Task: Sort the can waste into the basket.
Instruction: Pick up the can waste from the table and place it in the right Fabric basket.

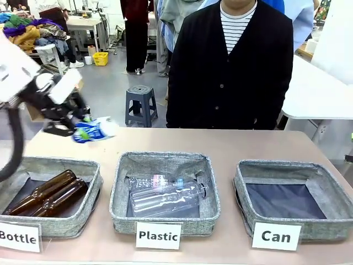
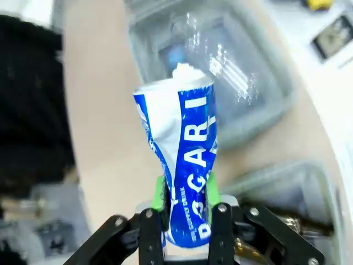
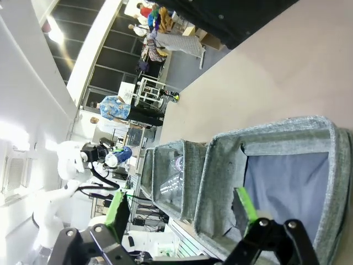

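blue can point(image 2: 182, 138): crumpled, clamped in the left pincer point(image 2: 186, 193), sticking out past its tips, held up over the far left of the tabletop point(image 1: 220, 141) | can basket point(image 1: 241, 182): well apart, at right | right pincer point(image 3: 181, 210): jaws apart, by that basket

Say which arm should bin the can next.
Left. The left hand is shut on the can, held above the table. The right hand is open, holding nothing, by the Can bin.
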